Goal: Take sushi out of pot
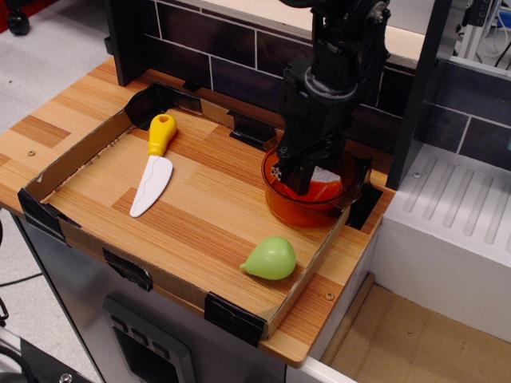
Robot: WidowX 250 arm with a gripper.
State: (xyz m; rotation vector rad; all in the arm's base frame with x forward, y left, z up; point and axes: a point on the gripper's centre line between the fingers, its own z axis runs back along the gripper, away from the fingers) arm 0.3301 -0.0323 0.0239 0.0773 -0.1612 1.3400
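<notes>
The orange translucent pot point(281, 209) stands at the back right corner of the cardboard-edged board. The sushi point(326, 182) lies inside it, with its white part and orange top showing to the right of my fingers. My black gripper point(302, 180) reaches down from above into the left half of the pot, with its fingertips right against the sushi. The fingers are dark and seen from behind. The gap between them and any hold on the sushi are hidden.
A light green pear point(270, 258) lies near the front right edge of the board. A toy knife point(153, 171) with a yellow handle lies at the left. A low cardboard rim point(73, 158) surrounds the board. A dark tiled wall stands behind, and a white unit point(455, 231) stands at the right.
</notes>
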